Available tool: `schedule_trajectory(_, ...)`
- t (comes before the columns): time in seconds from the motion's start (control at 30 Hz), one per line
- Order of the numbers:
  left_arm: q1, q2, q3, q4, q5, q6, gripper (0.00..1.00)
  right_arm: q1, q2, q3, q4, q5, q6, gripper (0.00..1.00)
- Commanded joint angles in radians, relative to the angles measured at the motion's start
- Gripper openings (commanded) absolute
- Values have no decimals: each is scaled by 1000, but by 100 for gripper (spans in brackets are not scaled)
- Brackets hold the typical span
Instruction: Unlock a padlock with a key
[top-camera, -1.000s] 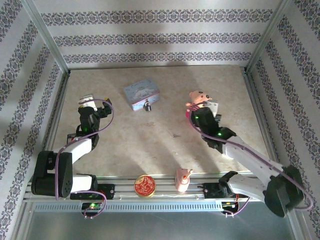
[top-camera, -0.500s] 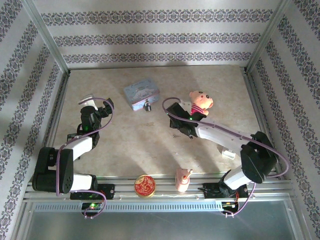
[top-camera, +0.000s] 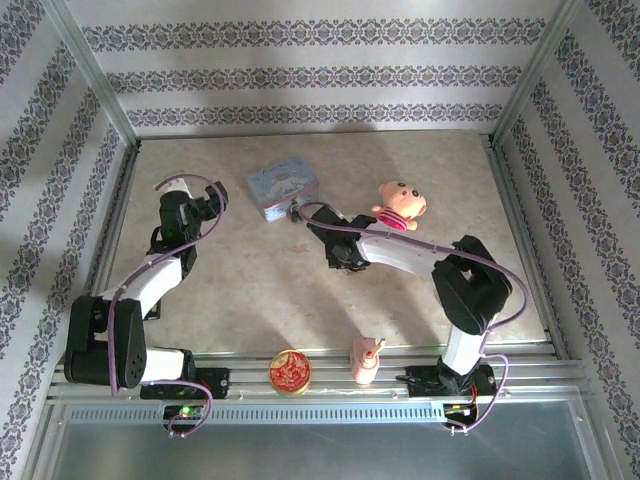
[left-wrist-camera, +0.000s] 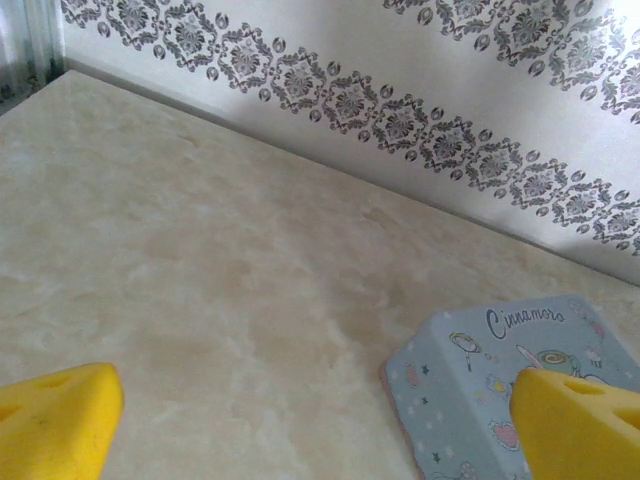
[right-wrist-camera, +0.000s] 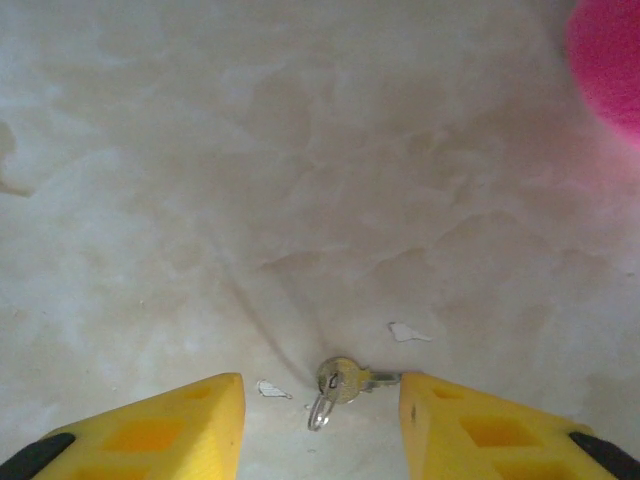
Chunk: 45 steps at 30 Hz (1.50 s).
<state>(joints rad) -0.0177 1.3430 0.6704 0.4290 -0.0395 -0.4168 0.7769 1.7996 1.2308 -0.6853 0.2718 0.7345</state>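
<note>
Lab booth: wallpapered panels (top-camera: 320, 60), aluminium frame (top-camera: 95, 75)

A beige marbled bench (top-camera: 250, 290) sits enclosed by white walls (top-camera: 300, 60) with grey floral stripes, light patches falling across.

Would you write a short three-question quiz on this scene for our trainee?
1. Fill in: in the top view, the pink toy lies to the ___ of the pale blue tin.
2. True or false: the key lies on the table between the open jaws of the right gripper.
3. What sits just ahead of the left gripper? A) pale blue tin B) key C) pink toy.
Key: 1 right; 2 true; 3 A.
</note>
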Motion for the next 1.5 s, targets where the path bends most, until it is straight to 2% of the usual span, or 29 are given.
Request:
schedule_trajectory(0.0, 10, 31, 20, -108, 45, -27, 99, 4, 43, 35, -40, -47, 6, 43)
schedule_trajectory(0.37, 10, 45, 11, -102, 47, -33, 99, -34, 82, -2, -21, -83, 46, 31)
schedule_trajectory(0.6, 10, 41, 3, -92, 41, -32, 99, -34, 96, -14, -16, -91, 52, 30)
schedule_trajectory(0.9, 10, 38, -4, -90, 39, -31, 99, -34, 99, -28, -13, -74, 62, 24)
schedule_trajectory(1.1, 10, 28, -11, -92, 34, -24, 99, -32, 101, -33, -5, -66, 57, 13)
schedule_trajectory(1.27, 10, 24, -15, -96, 23, -12, 99, -28, 68, -13, -2, -59, 34, 1)
schedule_trajectory(1.47, 10, 18, -31, -53, 60, 6, 99, -14, -47, 29, 29, -103, -42, 0)
